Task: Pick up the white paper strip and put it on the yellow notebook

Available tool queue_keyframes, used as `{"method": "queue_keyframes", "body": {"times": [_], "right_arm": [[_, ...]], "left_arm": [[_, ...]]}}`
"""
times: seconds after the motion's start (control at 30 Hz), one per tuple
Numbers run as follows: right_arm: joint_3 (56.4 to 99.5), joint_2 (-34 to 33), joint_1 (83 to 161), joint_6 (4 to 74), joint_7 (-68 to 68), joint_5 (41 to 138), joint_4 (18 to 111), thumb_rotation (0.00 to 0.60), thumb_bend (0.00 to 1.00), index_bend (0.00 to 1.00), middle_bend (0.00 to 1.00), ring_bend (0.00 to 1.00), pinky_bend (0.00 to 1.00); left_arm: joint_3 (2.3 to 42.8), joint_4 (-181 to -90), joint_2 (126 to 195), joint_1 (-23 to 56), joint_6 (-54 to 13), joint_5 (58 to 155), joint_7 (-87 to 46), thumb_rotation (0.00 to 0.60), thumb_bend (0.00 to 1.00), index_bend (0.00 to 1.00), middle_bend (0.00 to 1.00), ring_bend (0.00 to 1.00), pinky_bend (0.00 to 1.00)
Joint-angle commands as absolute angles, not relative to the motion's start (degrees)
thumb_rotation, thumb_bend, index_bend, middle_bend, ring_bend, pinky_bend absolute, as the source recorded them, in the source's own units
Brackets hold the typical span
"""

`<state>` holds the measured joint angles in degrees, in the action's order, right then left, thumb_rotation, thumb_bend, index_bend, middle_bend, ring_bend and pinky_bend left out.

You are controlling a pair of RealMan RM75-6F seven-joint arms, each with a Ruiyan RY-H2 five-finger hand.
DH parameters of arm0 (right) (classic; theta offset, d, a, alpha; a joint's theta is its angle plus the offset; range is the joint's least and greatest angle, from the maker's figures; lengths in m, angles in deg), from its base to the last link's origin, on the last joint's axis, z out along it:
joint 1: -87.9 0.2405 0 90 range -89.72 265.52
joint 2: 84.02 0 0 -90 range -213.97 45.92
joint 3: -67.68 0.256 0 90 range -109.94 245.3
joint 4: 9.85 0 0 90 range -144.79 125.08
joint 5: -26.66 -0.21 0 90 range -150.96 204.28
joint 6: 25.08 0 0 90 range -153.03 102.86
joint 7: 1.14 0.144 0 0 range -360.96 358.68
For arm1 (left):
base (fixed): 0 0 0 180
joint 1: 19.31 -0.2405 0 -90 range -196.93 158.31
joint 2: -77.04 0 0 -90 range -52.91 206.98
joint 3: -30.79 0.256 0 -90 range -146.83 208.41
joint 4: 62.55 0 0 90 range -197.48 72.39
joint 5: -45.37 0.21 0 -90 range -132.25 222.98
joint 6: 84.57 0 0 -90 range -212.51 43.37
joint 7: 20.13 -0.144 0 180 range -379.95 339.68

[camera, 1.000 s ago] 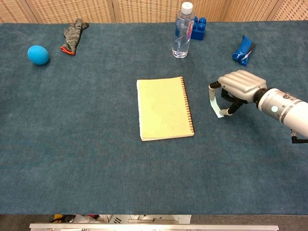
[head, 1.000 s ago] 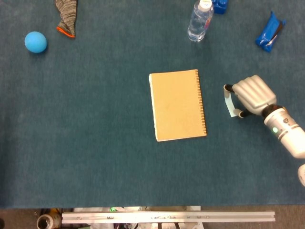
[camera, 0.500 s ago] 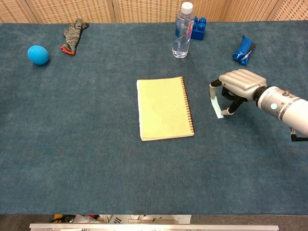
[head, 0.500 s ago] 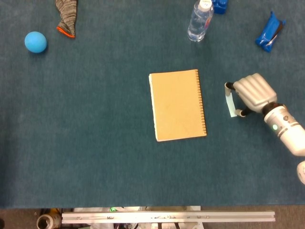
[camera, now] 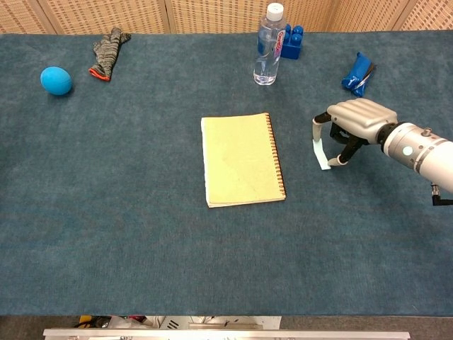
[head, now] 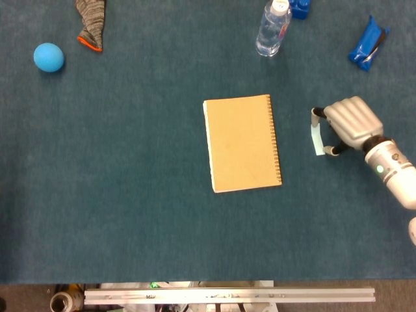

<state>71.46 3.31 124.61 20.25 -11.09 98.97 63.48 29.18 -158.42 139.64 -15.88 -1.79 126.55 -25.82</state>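
Currently right hand [camera: 357, 120] pinches white paper strip [camera: 320, 152] right of yellow notebook [camera: 242, 159]. Keep pinch firm; lift clear, then carry left.

Bare cloth [camera: 301, 152] between strip [camera: 320, 152] and notebook [camera: 241, 159].

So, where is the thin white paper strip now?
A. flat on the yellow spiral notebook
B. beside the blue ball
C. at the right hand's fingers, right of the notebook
C: the thin white paper strip hangs at the right hand, clear of the yellow spiral notebook.
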Motion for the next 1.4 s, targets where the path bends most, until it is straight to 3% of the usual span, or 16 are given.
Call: {"method": "queue_keyframes", "body": {"times": [0.03,0.73,1.4], "right_arm": [[71.3,3.0,124.6,20.2,-10.7,99.1,63.7,0.600,0.08,0.46,0.95,1.00,1.00],[71.3,4.6,124.9,19.8,-10.6,98.3,61.4,0.600,0.04,0.46,0.95,1.00,1.00],[72.4,4.5,126.4,18.2,-11.8,95.9,62.3,0.600,0.11,0.46,0.96,1.00,1.00]], "left_arm": [[29.2,-158.6,139.6,-15.8,-1.8,126.6,-26.0,0.600,0.14,0.00,0.00,0.00,0.03],[29.0,-159.0,139.5,-15.8,-1.6,126.5,-26.5,0.600,0.15,0.00,0.00,0.00,0.03],[28.9,-159.1,139.0,-16.0,-1.2,126.5,-26.1,0.600,0.14,0.00,0.00,0.00,0.03]]}}
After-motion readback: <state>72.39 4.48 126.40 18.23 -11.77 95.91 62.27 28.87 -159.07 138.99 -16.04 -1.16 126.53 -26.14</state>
